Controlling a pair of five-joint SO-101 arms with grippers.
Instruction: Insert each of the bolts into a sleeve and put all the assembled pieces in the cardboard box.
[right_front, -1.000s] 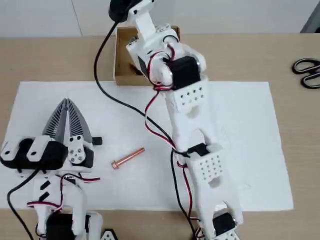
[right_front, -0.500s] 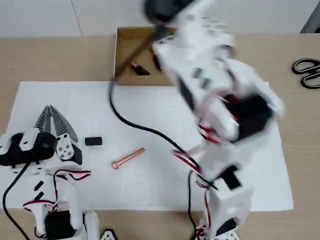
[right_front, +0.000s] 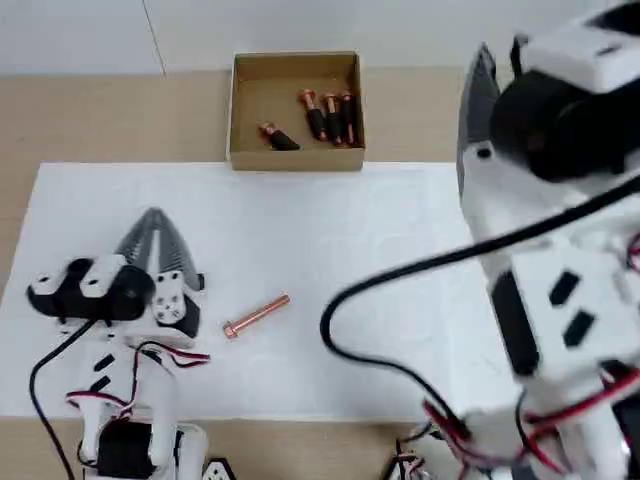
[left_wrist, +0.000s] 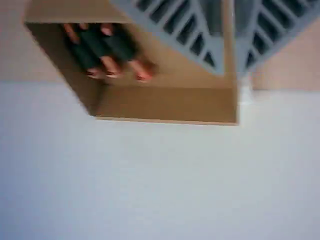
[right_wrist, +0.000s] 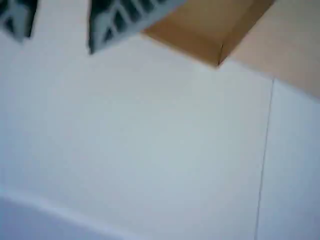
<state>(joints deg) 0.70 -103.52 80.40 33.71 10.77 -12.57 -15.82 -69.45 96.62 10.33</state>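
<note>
1 bolt near L pincer

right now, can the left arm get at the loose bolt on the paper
Probably yes: the bolt lies in the open on the white paper, close beside the left gripper.

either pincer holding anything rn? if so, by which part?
Nothing held: left pincer is shut with nothing in it, right pincer is open and empty, up past the paper's back edge. The loose bolt lies on the paper, untouched.
</note>
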